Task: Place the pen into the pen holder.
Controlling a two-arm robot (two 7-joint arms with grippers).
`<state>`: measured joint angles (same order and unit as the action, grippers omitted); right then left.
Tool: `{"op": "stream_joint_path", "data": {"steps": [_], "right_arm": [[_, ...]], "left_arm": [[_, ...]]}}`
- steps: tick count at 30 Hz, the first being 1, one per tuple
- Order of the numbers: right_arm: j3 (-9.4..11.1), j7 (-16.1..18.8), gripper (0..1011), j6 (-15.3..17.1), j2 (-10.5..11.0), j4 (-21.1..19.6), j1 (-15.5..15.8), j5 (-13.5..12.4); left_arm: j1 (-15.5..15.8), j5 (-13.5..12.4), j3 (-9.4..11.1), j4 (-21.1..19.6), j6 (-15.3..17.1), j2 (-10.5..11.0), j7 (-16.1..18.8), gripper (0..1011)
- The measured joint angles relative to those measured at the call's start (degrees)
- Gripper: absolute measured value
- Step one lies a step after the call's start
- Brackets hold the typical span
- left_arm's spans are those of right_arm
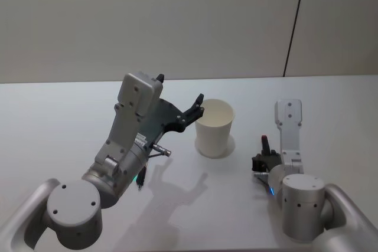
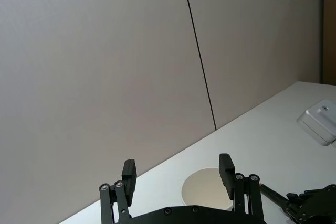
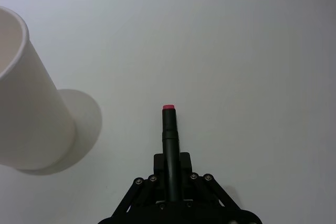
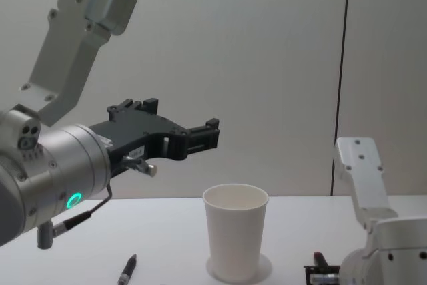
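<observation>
The red-tipped pen (image 3: 169,127) is pinched between the closed fingers of the right gripper (image 3: 170,161), low at the table (image 1: 331,104) just right of the cup (image 1: 214,129). The left gripper (image 1: 196,108) is held raised above the cup's left rim, fingers spread and empty. A second pen (image 4: 128,270) is seen lying left of the cup, apart from it
</observation>
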<state>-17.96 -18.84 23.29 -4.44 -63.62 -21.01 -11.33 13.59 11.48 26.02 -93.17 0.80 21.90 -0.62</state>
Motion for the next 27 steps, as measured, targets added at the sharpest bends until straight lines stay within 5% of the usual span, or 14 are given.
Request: {"op": "stream_joint_path", "data": {"steps": [7, 27], "right_arm": [[0.1, 1.3, 158, -1.0, 0.0, -1.3, 0.4, -0.1], [0.0, 9.1, 158, -10.2, 1.5, -10.7, 3.5, 1.1]], "left_arm": [[0.0, 0.0, 0.0, 0.0, 0.0, 0.0, 0.0, 1002], [0.0, 0.0, 0.0, 0.0, 0.0, 0.0, 0.0, 1002]]}}
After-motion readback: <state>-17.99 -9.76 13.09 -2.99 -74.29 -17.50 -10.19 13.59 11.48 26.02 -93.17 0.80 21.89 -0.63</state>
